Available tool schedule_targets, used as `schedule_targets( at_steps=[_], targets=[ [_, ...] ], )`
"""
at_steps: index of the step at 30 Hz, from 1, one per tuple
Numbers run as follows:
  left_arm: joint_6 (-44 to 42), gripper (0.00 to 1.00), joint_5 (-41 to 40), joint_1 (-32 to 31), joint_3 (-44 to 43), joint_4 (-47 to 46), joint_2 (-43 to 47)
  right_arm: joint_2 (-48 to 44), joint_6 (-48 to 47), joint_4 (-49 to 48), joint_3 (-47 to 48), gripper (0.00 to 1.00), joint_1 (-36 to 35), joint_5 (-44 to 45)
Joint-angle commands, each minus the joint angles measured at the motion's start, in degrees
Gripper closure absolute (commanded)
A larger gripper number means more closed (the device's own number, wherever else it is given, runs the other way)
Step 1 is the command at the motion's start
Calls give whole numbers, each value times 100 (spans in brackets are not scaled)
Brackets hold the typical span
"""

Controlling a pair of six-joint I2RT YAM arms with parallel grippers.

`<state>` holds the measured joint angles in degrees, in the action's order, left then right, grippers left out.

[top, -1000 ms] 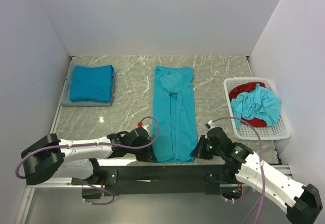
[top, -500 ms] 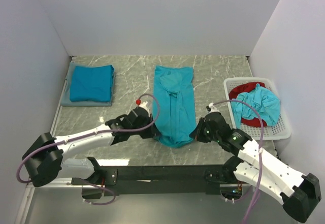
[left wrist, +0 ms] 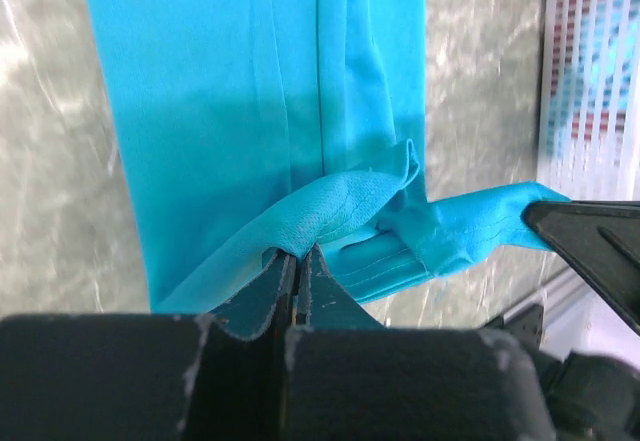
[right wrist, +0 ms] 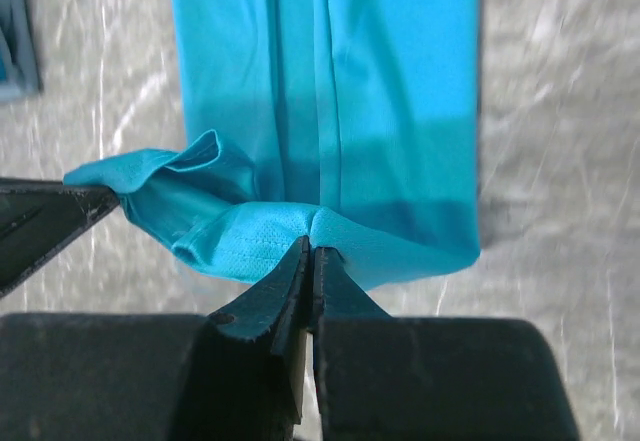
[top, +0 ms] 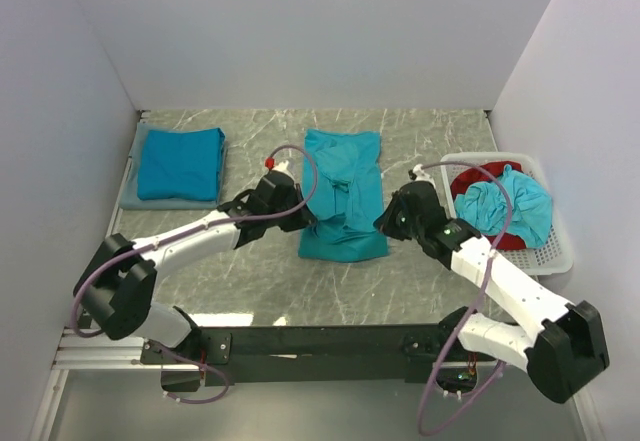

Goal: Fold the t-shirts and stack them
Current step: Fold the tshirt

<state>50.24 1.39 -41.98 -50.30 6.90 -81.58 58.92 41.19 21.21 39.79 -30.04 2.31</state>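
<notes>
Both claws pinch a near-hem corner of the teal shirt (top: 345, 186) in the middle of the table (top: 250, 266), the left gripper (left wrist: 297, 261) and right gripper (right wrist: 308, 253) each pressed tight on a fold of cloth held above the shirt's middle. The fold will likely go best if the two corners travel level and together toward the collar end, land square on it, and are let go only once the cloth is flat. The shirt is a narrow lengthwise strip, smooth with long creases, its near end doubled over; a folded shirt (top: 180, 164) lies far left.

Narrow teal t-shirt (top: 348, 193), near end folded over
</notes>
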Motion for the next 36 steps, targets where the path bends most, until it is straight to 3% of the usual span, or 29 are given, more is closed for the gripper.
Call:
schedule_targets(
  at_steps=[1, 13, 29, 32, 36],
  targets=[
    [-277, 100, -95, 163, -505, -153, -209, 286, -287, -442, 424, 100, 278, 95],
    [-524, 98, -112, 655, -1403, -31, -1113, 1561, -682, -934, 1153, 100, 947, -450],
    [-849, 97, 546, 1130, -2238, -171, -2274, 3108, -990, -1269, 2058, 100, 1387, -1030],
    [-867, 90, 704, 1209, -2317, -215, -2450, 3406, -973, -1260, 2208, 100, 1431, -1030],
    [-1051, 61, 837, 1253, -2554, -154, -2635, 3784, -955, -1207, 2428, 97, 1484, -881]
  ],
)
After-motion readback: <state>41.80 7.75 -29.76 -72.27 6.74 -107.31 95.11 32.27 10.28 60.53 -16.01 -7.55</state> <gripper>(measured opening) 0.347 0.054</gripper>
